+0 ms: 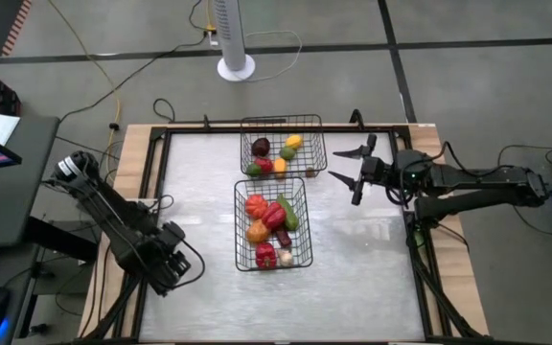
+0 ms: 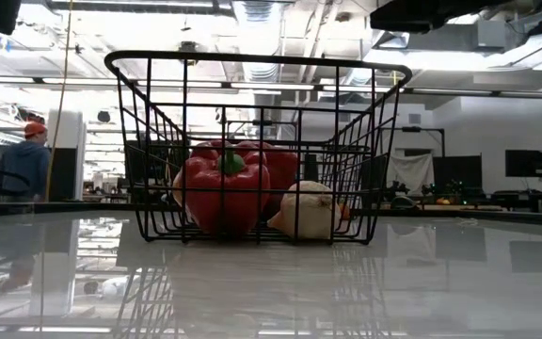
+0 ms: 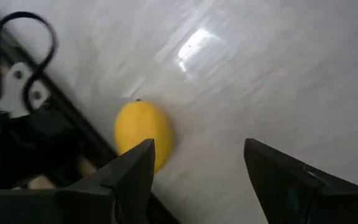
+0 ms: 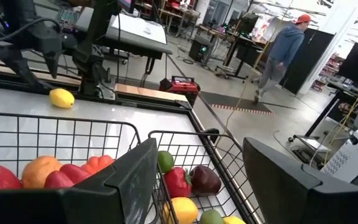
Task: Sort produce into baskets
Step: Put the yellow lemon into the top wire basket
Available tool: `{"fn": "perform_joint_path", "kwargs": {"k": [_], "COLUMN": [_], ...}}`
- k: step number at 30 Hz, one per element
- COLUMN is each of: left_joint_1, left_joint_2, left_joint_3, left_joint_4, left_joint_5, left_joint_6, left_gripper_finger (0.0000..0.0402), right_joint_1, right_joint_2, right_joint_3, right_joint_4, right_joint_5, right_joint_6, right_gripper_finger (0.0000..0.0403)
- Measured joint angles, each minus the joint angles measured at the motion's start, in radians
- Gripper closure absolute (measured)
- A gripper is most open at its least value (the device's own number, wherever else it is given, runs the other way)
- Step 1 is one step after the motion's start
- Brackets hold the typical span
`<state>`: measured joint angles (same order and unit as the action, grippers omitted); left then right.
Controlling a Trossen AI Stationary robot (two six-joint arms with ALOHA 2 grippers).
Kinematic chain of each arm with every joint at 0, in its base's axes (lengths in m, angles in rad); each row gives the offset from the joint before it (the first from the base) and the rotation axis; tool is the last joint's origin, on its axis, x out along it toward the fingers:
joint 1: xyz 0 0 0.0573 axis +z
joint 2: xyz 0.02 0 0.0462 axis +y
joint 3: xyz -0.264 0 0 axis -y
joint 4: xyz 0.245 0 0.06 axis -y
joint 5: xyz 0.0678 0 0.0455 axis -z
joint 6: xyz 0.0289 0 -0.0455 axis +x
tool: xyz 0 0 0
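Two black wire baskets stand mid-table. The far basket (image 1: 282,144) holds maroon, yellow, green, red and orange produce. The near basket (image 1: 274,226) holds red, orange and green pieces, a red pepper (image 2: 219,188) and a whitish garlic (image 2: 304,209). A yellow lemon (image 3: 143,134) lies on the table by its left rail. It also shows in the right wrist view (image 4: 61,98) and is hidden under the left arm in the high view. My left gripper (image 3: 197,168) is open above and beside the lemon, touching nothing. My right gripper (image 1: 335,165) is open and empty, just right of the baskets.
A black rail frames the table (image 1: 161,182). A white fan base (image 1: 236,67) and cables lie on the floor beyond the far edge. A person (image 4: 281,46) walks in the room behind. Bare tabletop (image 1: 372,268) lies right of and nearer than the baskets.
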<state>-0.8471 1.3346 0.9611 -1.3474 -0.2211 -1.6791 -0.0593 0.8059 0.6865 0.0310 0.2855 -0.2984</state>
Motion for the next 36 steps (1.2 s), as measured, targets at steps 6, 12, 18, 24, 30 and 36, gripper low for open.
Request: {"fn": "perform_joint_path", "kwargs": {"k": [6,12,18,24,30,36], "left_joint_1": [0.0,0.0,0.0,0.0,0.0,0.032], "left_joint_2": [-0.012,-0.048,-0.083,-0.081,-0.081,-0.08], "left_joint_3": [-0.047,-0.21,-0.288,-0.276,-0.264,-0.198], "left_joint_4": [-0.025,0.106,0.193,0.181,0.177,0.18], "left_joint_5": [0.015,0.084,0.121,0.119,0.094,0.08], "left_joint_6": [-0.022,-0.036,-0.058,-0.058,-0.078,-0.027], "left_gripper_finger": [0.0167,0.0167,0.0167,0.0174,0.0177,0.0168], "right_joint_1": [0.0,0.0,0.0,0.0,-0.002,-0.002], "right_joint_2": [0.0,0.0,0.0,0.016,0.047,0.06], "right_joint_3": [0.0,0.0,0.0,0.0,0.0,0.0], "right_joint_4": [0.0,0.0,0.007,0.009,0.025,0.063], "right_joint_5": [0.0,-0.001,-0.001,-0.001,-0.001,-0.001], "right_joint_6": [-0.002,-0.001,-0.006,-0.014,-0.026,-0.041], "right_gripper_finger": [0.0138,0.0138,0.0138,0.0138,0.0138,0.0138]}}
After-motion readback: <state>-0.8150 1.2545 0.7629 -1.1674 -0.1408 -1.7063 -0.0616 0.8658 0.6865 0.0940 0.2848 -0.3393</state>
